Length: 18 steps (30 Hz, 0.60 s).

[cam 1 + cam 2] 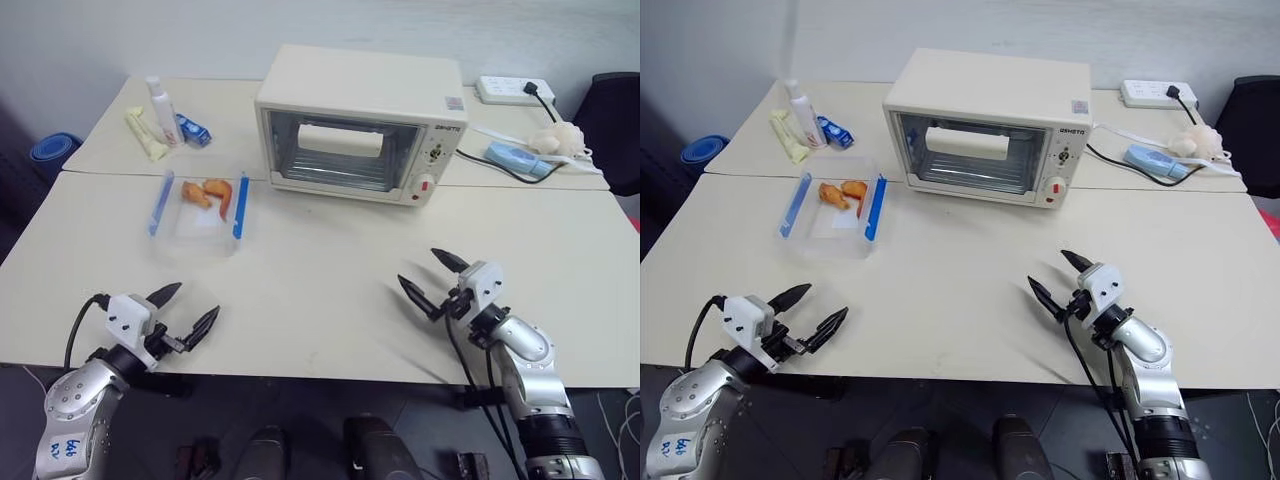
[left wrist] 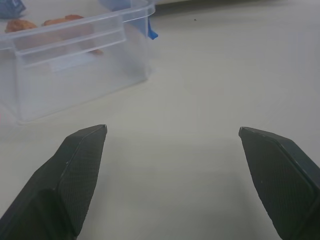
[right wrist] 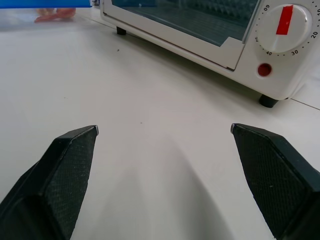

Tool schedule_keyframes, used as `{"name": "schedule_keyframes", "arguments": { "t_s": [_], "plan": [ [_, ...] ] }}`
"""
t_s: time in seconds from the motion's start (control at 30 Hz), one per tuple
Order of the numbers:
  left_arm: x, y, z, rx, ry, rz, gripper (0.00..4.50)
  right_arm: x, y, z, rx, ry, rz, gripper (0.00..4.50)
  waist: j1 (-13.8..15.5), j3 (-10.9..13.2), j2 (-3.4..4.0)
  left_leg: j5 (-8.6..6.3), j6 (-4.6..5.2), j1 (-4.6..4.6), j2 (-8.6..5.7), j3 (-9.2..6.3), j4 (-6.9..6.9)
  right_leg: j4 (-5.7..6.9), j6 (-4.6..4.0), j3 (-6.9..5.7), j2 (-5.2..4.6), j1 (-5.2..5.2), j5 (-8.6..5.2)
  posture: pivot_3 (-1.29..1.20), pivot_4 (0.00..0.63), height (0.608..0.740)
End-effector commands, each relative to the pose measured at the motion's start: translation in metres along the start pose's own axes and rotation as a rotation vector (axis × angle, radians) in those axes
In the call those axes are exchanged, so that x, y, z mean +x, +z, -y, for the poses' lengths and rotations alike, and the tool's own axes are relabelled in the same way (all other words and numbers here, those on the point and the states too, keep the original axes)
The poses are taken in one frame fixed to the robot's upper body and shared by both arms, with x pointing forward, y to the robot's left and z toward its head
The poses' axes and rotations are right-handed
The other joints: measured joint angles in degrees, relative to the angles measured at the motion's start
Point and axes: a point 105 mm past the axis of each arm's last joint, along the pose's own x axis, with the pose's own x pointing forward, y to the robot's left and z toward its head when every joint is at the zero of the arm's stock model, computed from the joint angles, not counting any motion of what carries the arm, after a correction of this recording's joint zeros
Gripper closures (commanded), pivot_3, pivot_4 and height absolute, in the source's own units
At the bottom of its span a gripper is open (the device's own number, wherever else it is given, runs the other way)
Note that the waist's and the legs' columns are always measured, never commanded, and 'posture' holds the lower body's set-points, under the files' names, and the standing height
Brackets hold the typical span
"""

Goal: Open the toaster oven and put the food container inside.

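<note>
The cream-white toaster oven (image 1: 360, 125) stands at the back middle of the table with its glass door shut, white handle bar across the top of the door and red-striped white knob low on its right-hand panel (image 3: 285, 20). To its left lies the food container (image 1: 200, 205), a shallow clear box with blue side clips and orange food pieces, also in the left wrist view (image 2: 75, 60). My left gripper (image 1: 186, 311) is open at the table's near left edge, well short of the container. My right gripper (image 1: 433, 278) is open at the near right, facing the oven, holding nothing.
Behind the container lie a white bottle (image 1: 160, 110), a yellowish tube (image 1: 145, 135) and a small blue-and-white packet (image 1: 193, 130). A power strip (image 1: 513, 90), cable and a blue-white object (image 1: 515, 158) sit at the back right. A black chair (image 1: 618, 130) stands at the far right.
</note>
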Motion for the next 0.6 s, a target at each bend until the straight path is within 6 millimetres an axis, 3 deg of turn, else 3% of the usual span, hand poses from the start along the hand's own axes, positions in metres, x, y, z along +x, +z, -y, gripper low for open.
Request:
{"name": "schedule_keyframes", "arguments": {
  "t_s": [0.03, 0.13, 0.27, 0.4, 0.5, 0.6],
  "plan": [
    [0.0, 0.02, 0.002, -0.006, -0.043, 0.056, 0.0, 0.004, 0.03, -0.006, -0.003, 0.065, 0.116, 0.06, 0.0, 0.0, 0.01, 0.0, 0.0, 0.0, 0.0, 0.0, 0.0, 0.0, 0.0, 0.0, 0.0, 0.0, 0.0, 0.0, 0.15, 0.74],
    [-0.002, 0.039, 0.012, -0.152, -0.197, 0.084, 0.0, 0.01, 0.057, -0.008, 0.039, 0.141, 0.174, 0.06, 0.0, 0.0, 0.02, 0.0, 0.0, -0.05, 0.01, -0.02, 0.02, 0.03, 0.0, 0.0, -0.01, -0.02, 0.0, 0.0, 0.15, 0.74],
    [0.008, 0.085, 0.004, -0.086, -0.277, 0.205, 0.0, 0.033, 0.089, -0.001, 0.073, 0.188, 0.159, 0.06, 0.1, 0.1, 0.08, 0.01, 0.0, -0.03, 0.01, -0.03, 0.07, 0.04, -0.01, 0.0, -0.02, 0.0, 0.0, 0.0, 0.15, 0.74],
    [0.026, 0.136, -0.002, -0.068, -0.348, 0.324, 0.0, 0.063, 0.106, 0.009, 0.07, 0.165, 0.102, 0.06, 0.1, 0.1, 0.08, 0.07, -0.09, -0.06, 0.01, -0.16, 0.08, 0.05, -0.06, -0.12, -0.01, -0.02, 0.03, 0.0, 0.15, 0.74],
    [0.034, 0.155, -0.004, -0.065, -0.366, 0.375, 0.0, 0.08, 0.119, 0.014, 0.081, 0.137, 0.114, 0.06, 0.0, 0.1, 0.08, 0.09, -0.13, -0.14, 0.0, -0.16, 0.05, 0.05, -0.06, -0.13, -0.01, -0.12, 0.03, 0.0, 0.15, 0.74],
    [0.04, 0.161, -0.005, -0.071, -0.371, 0.405, 0.0, 0.095, 0.129, 0.017, 0.076, 0.119, 0.13, 0.06, -0.3, 0.1, 0.08, 0.17, -0.3, -0.23, 0.0, 0.0, 0.0, 0.04, -0.06, -0.1, -0.01, -0.25, 0.03, 0.0, 0.15, 0.74]
  ]
}}
